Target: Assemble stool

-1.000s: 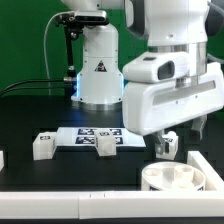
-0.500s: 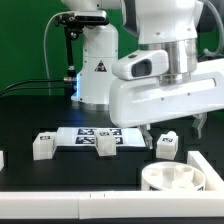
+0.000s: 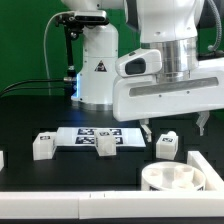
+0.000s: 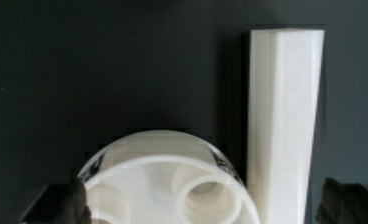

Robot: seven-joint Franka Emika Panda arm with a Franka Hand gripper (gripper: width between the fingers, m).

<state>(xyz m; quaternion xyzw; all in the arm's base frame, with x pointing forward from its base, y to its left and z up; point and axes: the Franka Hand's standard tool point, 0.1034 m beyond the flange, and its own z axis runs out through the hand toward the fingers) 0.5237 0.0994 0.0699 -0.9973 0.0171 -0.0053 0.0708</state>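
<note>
The stool's round white seat [image 3: 183, 178] lies socket side up at the front of the exterior view's right, against a white rail. My gripper [image 3: 175, 130] hangs open above it with nothing between its fingers. In the wrist view the seat [image 4: 163, 175] sits between the dark fingertips [image 4: 56, 203] of the gripper [image 4: 202, 205], apart from them. Three short white legs with tags lie on the black table: one [image 3: 42, 146] at the left, one [image 3: 105, 146] on the marker board's front edge, one [image 3: 167, 146] just behind the seat.
The marker board [image 3: 85, 134] lies flat mid-table. A white rail [image 3: 70, 205] runs along the front edge, and a second white bar [image 4: 284, 110] stands beside the seat. The robot base [image 3: 98, 70] rises behind. Another white piece [image 3: 2, 158] shows at the left edge.
The hand has turned, but its fingers hang about as high as a second ago. The jaws stay open. No part has moved.
</note>
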